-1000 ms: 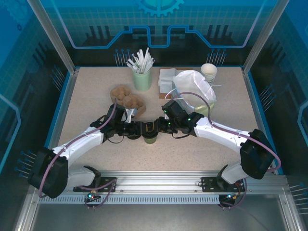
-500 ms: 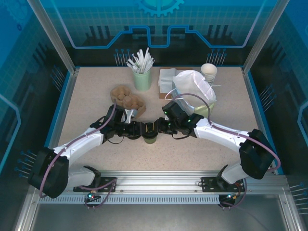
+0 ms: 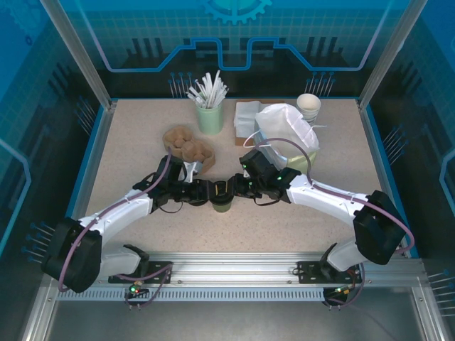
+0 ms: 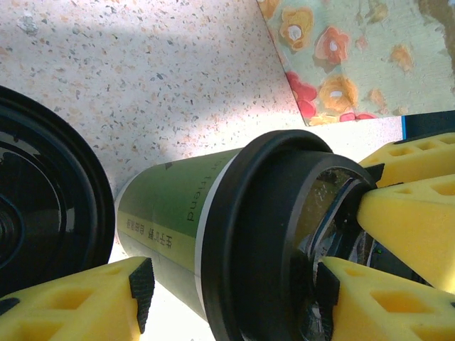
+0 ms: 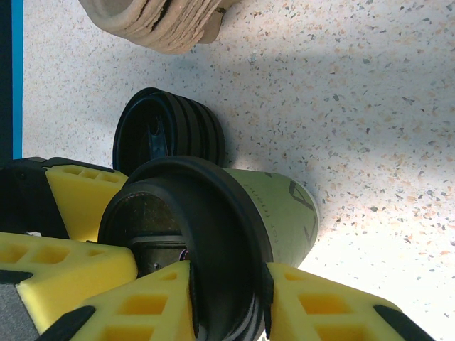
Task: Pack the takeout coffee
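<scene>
My right hand (image 5: 227, 305): pinching takeout coffee (image 5: 281, 213) by lid rim | left hand (image 4: 231, 298): straddling its side, grip can't tell | coffee sits between both

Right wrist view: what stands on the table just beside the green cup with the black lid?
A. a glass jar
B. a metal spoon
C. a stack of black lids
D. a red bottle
C: a stack of black lids stands on the speckled table right next to the takeout coffee cup; the left wrist view shows the same black stack beside the cup.
</scene>
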Controlling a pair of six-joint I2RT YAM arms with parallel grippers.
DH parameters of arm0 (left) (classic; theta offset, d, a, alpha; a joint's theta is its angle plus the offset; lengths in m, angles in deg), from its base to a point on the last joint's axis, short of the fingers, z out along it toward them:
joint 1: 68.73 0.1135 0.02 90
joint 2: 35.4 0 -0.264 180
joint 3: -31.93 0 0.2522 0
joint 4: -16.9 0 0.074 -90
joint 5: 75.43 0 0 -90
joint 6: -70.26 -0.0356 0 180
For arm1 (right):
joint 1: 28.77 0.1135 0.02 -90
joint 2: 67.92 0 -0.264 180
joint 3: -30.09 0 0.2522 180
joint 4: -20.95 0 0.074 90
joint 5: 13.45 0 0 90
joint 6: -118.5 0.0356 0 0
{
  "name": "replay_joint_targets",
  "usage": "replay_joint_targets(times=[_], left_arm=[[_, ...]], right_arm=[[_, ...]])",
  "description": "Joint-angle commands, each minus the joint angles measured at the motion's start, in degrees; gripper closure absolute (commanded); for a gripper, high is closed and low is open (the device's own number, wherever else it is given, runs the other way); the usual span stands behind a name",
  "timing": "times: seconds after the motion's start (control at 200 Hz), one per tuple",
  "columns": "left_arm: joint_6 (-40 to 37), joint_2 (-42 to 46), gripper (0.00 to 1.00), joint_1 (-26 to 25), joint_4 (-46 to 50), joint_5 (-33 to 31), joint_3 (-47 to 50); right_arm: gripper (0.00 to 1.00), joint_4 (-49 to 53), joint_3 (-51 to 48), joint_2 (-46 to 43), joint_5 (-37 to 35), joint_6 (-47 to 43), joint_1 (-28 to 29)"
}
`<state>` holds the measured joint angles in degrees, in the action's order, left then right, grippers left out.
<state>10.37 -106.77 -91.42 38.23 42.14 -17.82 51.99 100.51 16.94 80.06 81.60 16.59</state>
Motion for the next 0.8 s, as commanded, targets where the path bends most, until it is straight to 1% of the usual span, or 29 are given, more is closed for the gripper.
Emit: replay_joint_targets(times=[0.0,0.215,0.575,0.79], left_arm=[[-0.23,-0.13,0.38,0.55,6.75,-1.29,3.25],[0.57,2.05,0.37,0.57,6.40,-1.22,4.09],[-0.35,4.27,0.37,0.78,10.67,-1.20,-0.17],[-0.84,2.79,0.38,1.85,9.67,-1.10,1.23]], right_arm=[[0.71,8.84,-1.69,1.63,-3.43,0.41,-0.12],[0.71,9.42,0.32,1.90,-2.94,-0.40,-0.11],[0.71,10.25,2.91,2.32,-2.36,-1.11,-0.15],[0.71,10.49,3.72,3.03,-2.19,-1.49,-0.13]])
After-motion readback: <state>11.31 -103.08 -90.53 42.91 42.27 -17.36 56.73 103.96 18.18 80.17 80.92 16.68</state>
